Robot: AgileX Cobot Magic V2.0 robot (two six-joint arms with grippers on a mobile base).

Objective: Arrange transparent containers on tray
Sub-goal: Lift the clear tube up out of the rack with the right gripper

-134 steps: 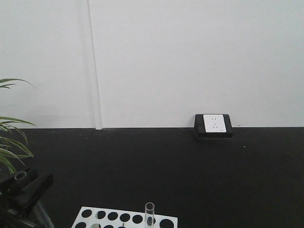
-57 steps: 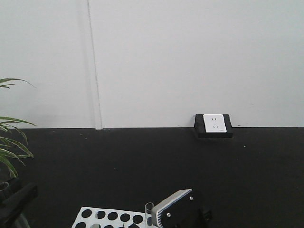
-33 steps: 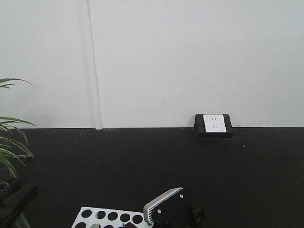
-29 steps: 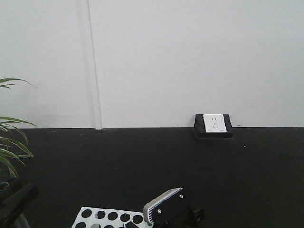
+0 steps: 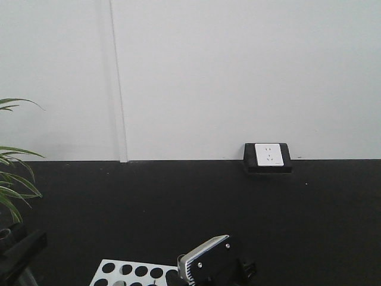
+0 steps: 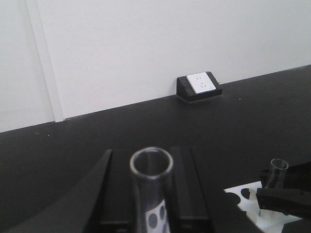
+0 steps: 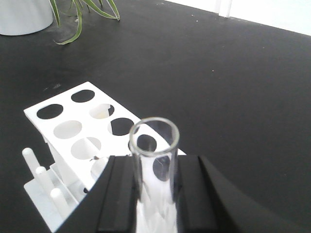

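Front-facing exterior view gives me little of the work. The black counter (image 5: 190, 208) runs back to a white wall, with a socket box (image 5: 268, 158) at its back edge and plant leaves (image 5: 12, 179) over its left edge. At the near edge I see one end of the white rack (image 5: 134, 273). Just right of it is the grey housing of the right arm (image 5: 208, 266), and a dark part of the left arm (image 5: 22, 247) sits at the near left corner. The yellow tray shows nowhere.

Left wrist view: the left tool (image 6: 148, 184) is clenched on the left tube (image 6: 151, 167), which stands upright between the fingers, open rim up. Toward the counter's right side I see the right tool (image 6: 279, 195) gripping the right tube (image 6: 278, 171) beside the rack.

Right wrist view: the right tool is clamped on the right tube, which is also upright and sits directly over the rack's holes. I cannot tell whether its rounded bottom is clear of its hole. A pot (image 7: 22, 14) stands at the far left corner.

Since no view shows the tray, I cannot say which way it lies or which arm is nearer. Both tubes have their long axis vertical. I judge the right one needs a straight lift before any sideways travel, and that each must be tipped flat to rest on the tray.
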